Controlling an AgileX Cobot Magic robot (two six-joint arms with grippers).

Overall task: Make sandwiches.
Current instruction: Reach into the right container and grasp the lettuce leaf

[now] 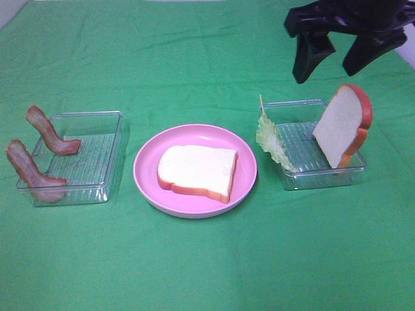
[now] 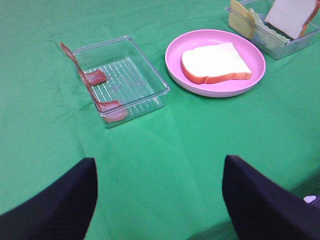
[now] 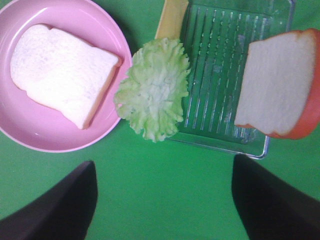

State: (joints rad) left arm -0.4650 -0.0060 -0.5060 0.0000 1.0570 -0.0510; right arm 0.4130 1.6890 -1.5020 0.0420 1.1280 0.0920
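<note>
Exterior high view: right pincer (image 1: 325,72) hangs spread, empty, near the clear tray (image 1: 324,179) right of the pink plate (image 1: 144,170), which bears one bread slice (image 1: 198,170); left pincer (image 2: 160,196) also spread.

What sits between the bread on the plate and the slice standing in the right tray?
The lettuce leaf, resting at the tray's plate-side wall, with cheese next to it. The right wrist view shows this best.
</note>
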